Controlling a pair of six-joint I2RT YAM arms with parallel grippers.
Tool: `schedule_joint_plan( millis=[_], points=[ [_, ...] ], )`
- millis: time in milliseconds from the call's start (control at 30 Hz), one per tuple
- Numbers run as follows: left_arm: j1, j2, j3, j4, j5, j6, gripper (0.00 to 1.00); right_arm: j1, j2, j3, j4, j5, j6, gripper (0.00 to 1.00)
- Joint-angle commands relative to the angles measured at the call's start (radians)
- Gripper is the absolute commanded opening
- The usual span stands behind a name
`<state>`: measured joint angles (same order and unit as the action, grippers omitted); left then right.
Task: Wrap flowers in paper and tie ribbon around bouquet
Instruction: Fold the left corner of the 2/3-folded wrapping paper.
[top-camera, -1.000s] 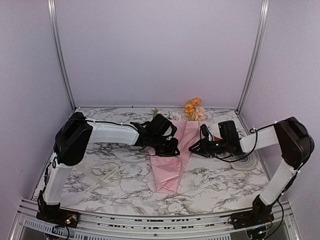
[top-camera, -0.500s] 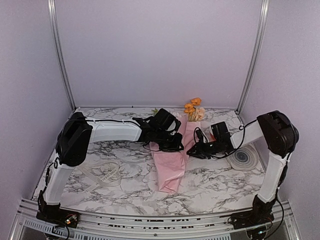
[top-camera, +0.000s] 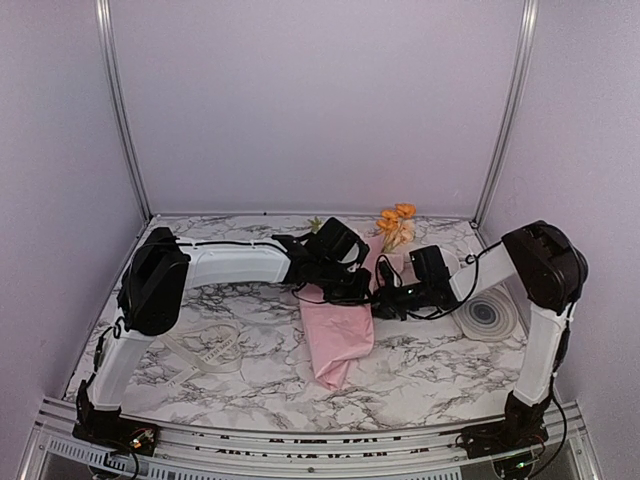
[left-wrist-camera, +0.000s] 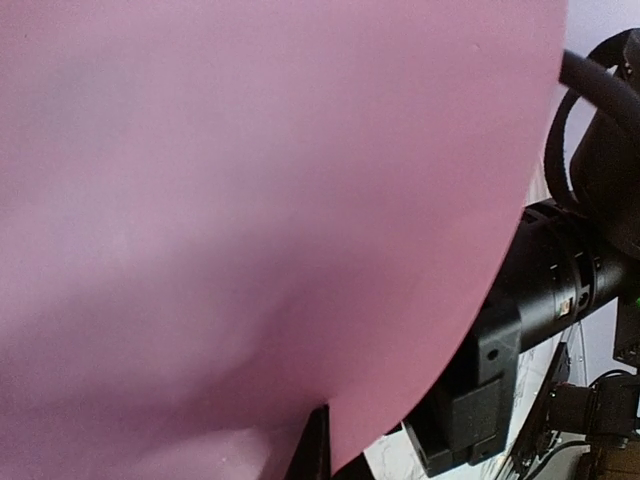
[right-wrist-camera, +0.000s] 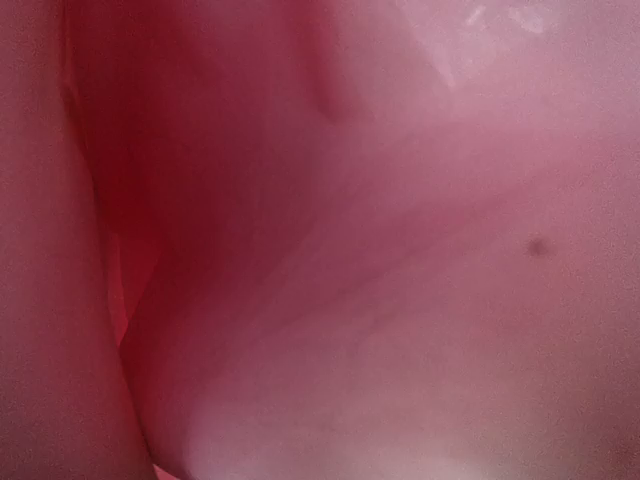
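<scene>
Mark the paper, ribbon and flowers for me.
paper (top-camera: 338, 340), top external view, lower folded part of the sheet.
ribbon (top-camera: 212, 352), top external view, looped lettered stretch.
flowers (top-camera: 400, 213), top external view, orange heads.

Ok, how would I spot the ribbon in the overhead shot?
On the marble table, look left, just right of the left arm's lower link. The ribbon lies there in loose loops: flat, pale cream, dark lettering, unlike the thin black cables.
</scene>
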<state>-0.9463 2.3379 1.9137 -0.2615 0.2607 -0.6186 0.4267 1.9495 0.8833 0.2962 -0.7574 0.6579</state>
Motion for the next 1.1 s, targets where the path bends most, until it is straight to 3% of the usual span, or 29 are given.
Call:
schedule_joint_plan(
  millis=[0,300,500,567,700,833,933,1067],
  points=[
    [0.022,0.028,-0.034,-0.029,-0.001,0.014,0.0,-0.028,-0.072,-0.054,0.138,-0.046,0.069,0.0],
    [0.023,0.065,0.032,-0.108,-0.037,0.067,0.0,-0.079,-0.207,-0.131,0.155,-0.015,0.08,0.06],
    [0.023,0.067,0.039,-0.116,-0.046,0.071,0.0,-0.078,-0.307,-0.089,0.024,0.109,-0.013,0.16],
    [0.022,0.067,0.038,-0.118,-0.049,0.073,0.0,-0.079,-0.317,-0.065,-0.006,0.134,-0.042,0.22],
    [0.021,0.068,0.041,-0.118,-0.051,0.074,0.0,-0.075,-0.283,-0.013,-0.03,0.154,-0.061,0.45],
    [0.021,0.069,0.042,-0.12,-0.054,0.076,0.0,-0.044,-0.21,0.061,-0.052,0.176,-0.082,0.54],
    [0.021,0.069,0.042,-0.122,-0.057,0.076,0.0,-0.022,-0.156,0.107,-0.066,0.178,-0.092,0.54],
    [0.02,0.067,0.042,-0.122,-0.057,0.079,0.0,-0.018,-0.133,0.111,-0.054,0.184,-0.072,0.41]
  ],
)
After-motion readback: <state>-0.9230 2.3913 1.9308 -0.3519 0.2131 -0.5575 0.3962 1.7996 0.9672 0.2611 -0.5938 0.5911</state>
